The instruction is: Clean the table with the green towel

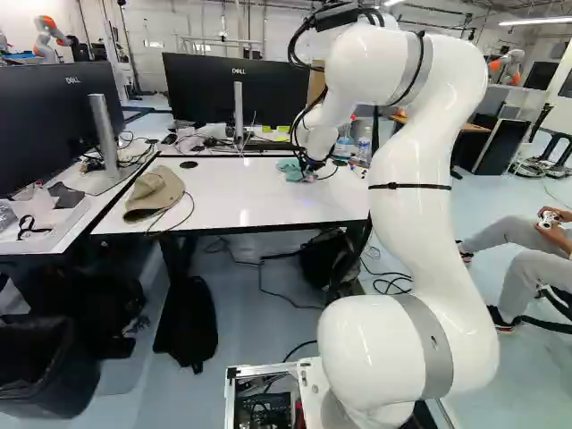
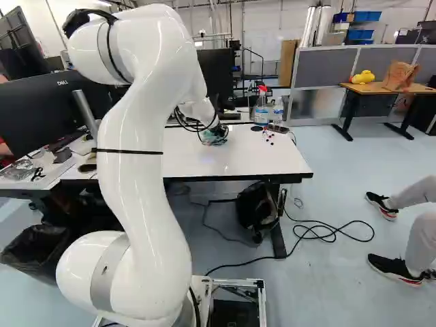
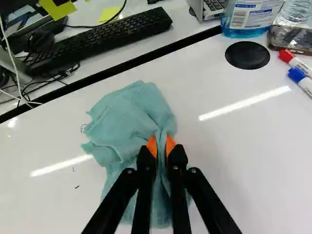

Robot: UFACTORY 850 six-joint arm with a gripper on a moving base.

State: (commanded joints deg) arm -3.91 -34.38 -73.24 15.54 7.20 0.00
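Gripper (image 1: 310, 170) has both fingers closed on a bunched fold of the green towel (image 3: 129, 117) (looks more teal), which lies crumpled on the white table (image 3: 243, 170), near its far edge. Black disc (image 3: 247, 55) and red marker (image 3: 294, 63) sit apart from it. Tan cap (image 1: 155, 191) on the table too, at the left of the left base view.

The towel (image 3: 124, 114) is pale blue-green — the table (image 3: 253, 165) white, cap (image 1: 156, 190) tan, keyboard (image 3: 105, 38) black.
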